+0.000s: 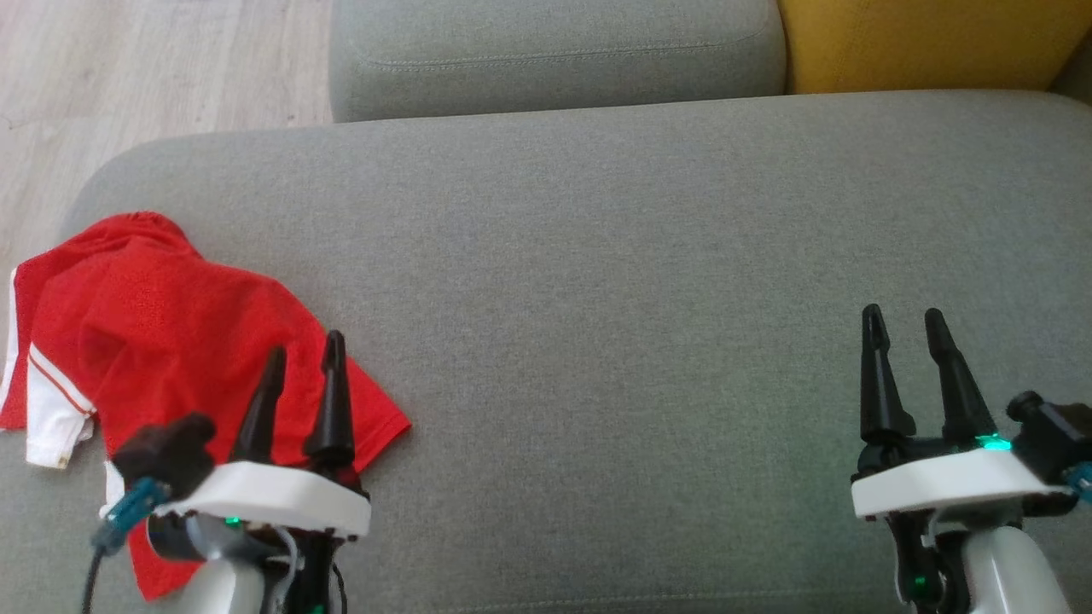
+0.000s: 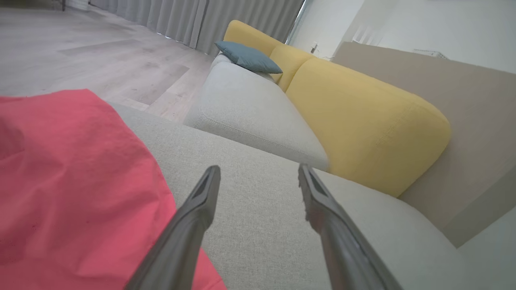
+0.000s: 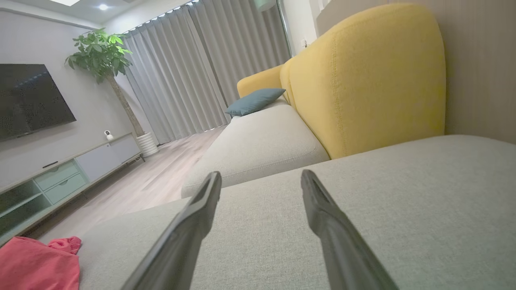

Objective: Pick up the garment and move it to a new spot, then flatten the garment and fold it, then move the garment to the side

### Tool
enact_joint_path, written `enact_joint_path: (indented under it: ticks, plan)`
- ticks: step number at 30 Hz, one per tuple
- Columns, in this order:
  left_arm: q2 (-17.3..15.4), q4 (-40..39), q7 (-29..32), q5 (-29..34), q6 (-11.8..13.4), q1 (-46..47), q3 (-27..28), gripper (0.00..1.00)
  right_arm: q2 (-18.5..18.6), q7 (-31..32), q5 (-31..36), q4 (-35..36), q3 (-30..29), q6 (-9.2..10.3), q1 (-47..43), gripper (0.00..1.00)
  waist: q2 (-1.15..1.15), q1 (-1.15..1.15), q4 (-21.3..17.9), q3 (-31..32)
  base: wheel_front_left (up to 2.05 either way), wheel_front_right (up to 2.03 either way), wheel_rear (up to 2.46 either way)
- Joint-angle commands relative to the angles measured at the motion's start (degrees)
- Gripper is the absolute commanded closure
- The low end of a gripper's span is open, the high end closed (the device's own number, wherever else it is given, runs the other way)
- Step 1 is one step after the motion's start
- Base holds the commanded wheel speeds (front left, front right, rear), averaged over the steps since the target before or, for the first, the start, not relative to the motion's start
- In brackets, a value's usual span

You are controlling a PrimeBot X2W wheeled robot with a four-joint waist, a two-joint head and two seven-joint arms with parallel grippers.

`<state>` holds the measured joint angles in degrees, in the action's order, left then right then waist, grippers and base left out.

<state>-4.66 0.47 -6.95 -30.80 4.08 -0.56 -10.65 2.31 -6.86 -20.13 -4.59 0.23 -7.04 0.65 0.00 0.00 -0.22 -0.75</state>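
The garment (image 1: pixel 171 315) lies on the sofa seat's (image 1: pixel 597 256) left end.

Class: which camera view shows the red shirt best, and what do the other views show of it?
The head view: the red shirt lies crumpled on the grey sofa seat, nearly whole, white sleeve trim included. The left wrist view shows a close red stretch; the right wrist view, a small corner at lower left.
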Motion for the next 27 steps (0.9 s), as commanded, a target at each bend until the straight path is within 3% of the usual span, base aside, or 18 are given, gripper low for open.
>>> enact_joint_path:
  ticks: [1, 19, 27]
  plan:
    - [-1.58, -2.61, -0.98, 2.74, 0.88, 3.73, 0.09, 0.0, 0.41, -1.01, 2.3, 2.69, 1.33, -0.3, 2.62, 0.0, 0.0, 0.0, -0.04, 0.01, 0.0, 0.0, 0.0]
    - [-7.33, -2.87, -3.83, 14.63, 10.78, 5.65, -10.35, 0.0, 0.47, -3.88, 16.27, 3.67, 2.92, -0.36, 2.24, 0.0, 0.0, 0.0, -1.02, 0.12, 0.0, 0.0, 0.0]
    - [-9.16, -3.28, -5.17, 19.38, 13.8, 6.3, -13.91, 0.0, 0.5, -5.23, 21.88, 4.0, 4.01, -0.39, 2.16, 0.0, 0.0, 0.0, -0.98, 0.19, 0.0, 0.0, 0.0]
